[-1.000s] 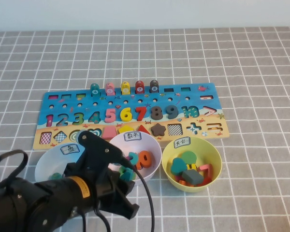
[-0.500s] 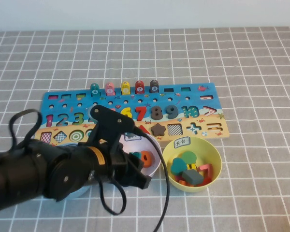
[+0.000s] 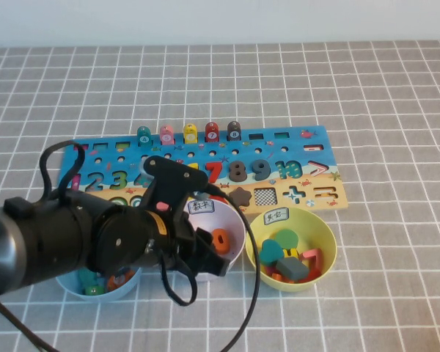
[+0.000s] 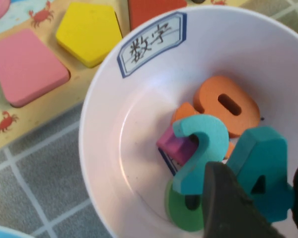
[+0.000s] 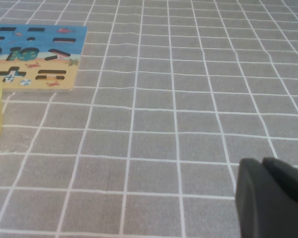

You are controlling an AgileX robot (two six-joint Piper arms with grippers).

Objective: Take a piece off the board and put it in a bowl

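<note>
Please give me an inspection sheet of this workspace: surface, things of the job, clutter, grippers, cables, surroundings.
Surface: grey cloth with white grid, flat.
Job's things: puzzle board lies behind the bowls; teal 4 is over the pink bowl, between the gripper's fingers.
Clutter: orange 0, teal 2 and a green piece in the pink bowl; yellow-green bowl and light blue bowl hold other pieces.
Grippers: left gripper above the pink bowl, shut on the 4; right gripper low over bare cloth, away from the board.
Cables: black cable loops over the left arm.
Surroundings: pale wall.
</note>
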